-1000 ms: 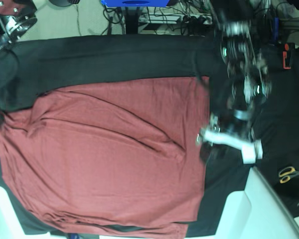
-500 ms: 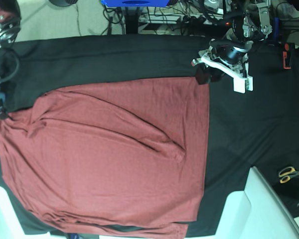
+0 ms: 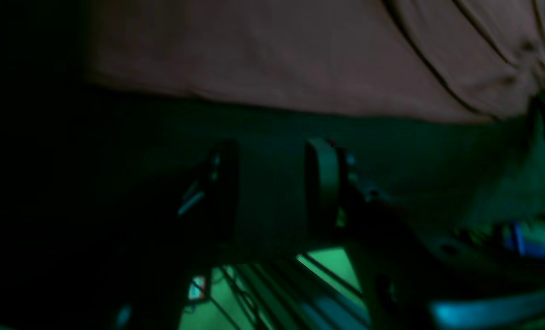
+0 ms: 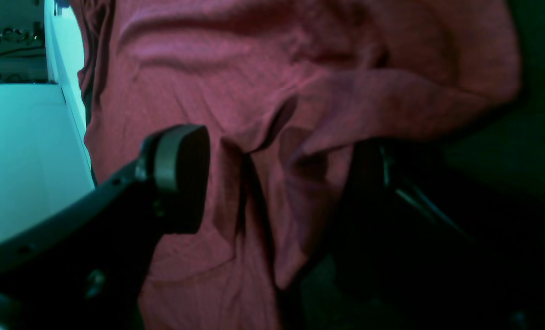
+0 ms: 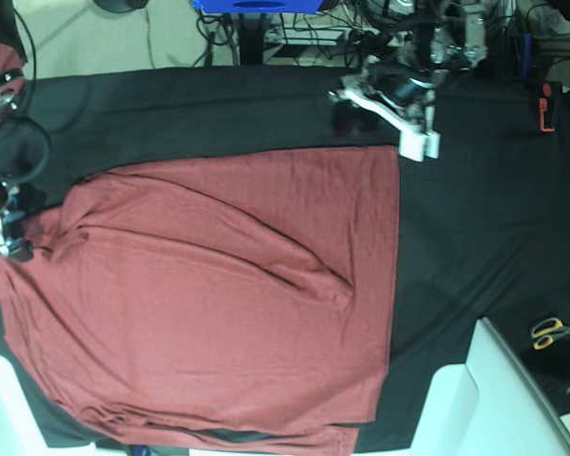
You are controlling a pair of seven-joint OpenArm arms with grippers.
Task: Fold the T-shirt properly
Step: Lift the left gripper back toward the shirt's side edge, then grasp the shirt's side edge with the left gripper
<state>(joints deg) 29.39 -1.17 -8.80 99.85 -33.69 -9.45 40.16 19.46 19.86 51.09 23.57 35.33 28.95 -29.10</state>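
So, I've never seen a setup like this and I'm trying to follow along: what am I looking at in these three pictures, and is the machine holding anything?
It is a two-armed robot meant to fold a shirt. One camera looks down on the whole table; the other two sit on the wrists, looking out past each gripper.

On the black table cloth lies the red T-shirt, spread out but wrinkled. Yellow-handled scissors lie off to the side.

The left gripper hovers over bare black cloth just beyond the shirt's edge; its jaws stand apart with nothing between them. The right gripper is at the shirt's crumpled far end, jaws wide on either side of a raised fold, not yet closed on it.
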